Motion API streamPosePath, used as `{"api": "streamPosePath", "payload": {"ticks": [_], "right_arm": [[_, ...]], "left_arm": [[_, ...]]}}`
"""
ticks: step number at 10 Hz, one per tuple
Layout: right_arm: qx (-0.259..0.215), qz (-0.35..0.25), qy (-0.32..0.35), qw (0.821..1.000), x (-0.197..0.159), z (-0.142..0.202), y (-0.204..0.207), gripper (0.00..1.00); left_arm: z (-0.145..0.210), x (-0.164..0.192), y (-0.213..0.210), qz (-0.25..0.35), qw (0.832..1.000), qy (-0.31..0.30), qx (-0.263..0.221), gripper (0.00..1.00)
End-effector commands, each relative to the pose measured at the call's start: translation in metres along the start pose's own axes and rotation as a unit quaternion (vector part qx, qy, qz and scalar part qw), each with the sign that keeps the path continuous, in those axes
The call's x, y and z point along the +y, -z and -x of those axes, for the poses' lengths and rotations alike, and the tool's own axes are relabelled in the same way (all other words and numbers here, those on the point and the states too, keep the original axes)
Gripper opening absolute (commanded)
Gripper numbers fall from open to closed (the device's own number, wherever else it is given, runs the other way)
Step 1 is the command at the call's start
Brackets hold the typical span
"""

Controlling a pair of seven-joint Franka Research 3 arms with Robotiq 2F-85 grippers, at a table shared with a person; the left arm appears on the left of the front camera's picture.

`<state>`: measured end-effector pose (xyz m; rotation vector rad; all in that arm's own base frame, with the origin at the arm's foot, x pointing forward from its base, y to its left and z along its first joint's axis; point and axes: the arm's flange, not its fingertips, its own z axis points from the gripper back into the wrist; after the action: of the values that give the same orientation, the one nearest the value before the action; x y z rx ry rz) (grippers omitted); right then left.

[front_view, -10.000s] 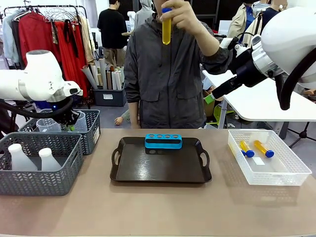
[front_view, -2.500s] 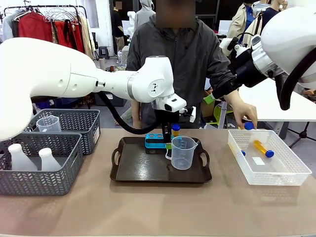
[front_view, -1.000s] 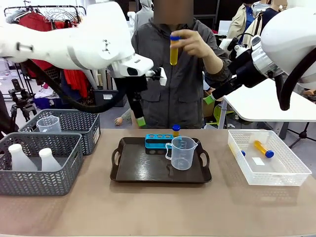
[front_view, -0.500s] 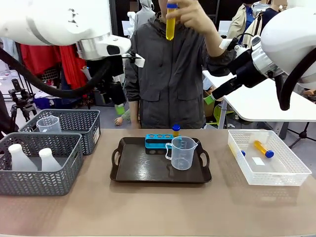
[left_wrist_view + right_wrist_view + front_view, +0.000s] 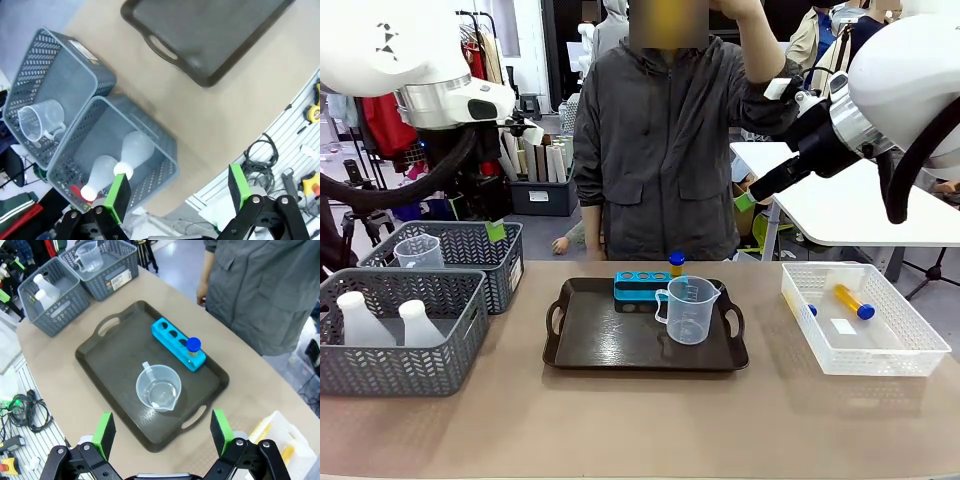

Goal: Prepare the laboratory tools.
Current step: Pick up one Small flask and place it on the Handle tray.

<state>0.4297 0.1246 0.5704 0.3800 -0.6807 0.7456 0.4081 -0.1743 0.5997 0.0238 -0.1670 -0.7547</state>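
In the middle of the front view, the tray [image 5: 620, 352] is showing a plain, glossy dark brown, and the tube rack [image 5: 642, 286] on it is standing out in bright blue. The tube [image 5: 676, 262] in that rack is showing a blue cap over yellow liquid, as are the tubes [image 5: 847, 300] in the white lattice basket [image 5: 880, 366] at the right. The measuring beaker [image 5: 690, 310] is looking clear. At lower left, the grey baskets [image 5: 405, 372] are showing a chevron-cut pattern, and the conical flasks [image 5: 360, 322] are looking translucent white. The table [image 5: 640, 430] is showing plain tan. The person is wearing a dark grey jacket [image 5: 660, 150]. The left gripper [image 5: 175, 187] and right gripper [image 5: 162, 432] are showing black with green pads [image 5: 105, 432].
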Motion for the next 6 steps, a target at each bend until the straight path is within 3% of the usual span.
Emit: {"api": "streamPosePath", "payload": {"ticks": [1, 6], "right_arm": [[-0.009, -0.009, 0.000, 1.000, -0.0011, 0.0000, -0.0003, 1.00], [-0.009, -0.009, 0.000, 1.000, -0.0011, 0.0000, -0.0003, 1.00]], "left_arm": [[-0.0009, 0.0004, -0.0017, 0.007, 1.000, -0.005, 0.004, 1.00], [-0.0009, 0.0004, -0.0017, 0.007, 1.000, -0.005, 0.004, 1.00]]}}
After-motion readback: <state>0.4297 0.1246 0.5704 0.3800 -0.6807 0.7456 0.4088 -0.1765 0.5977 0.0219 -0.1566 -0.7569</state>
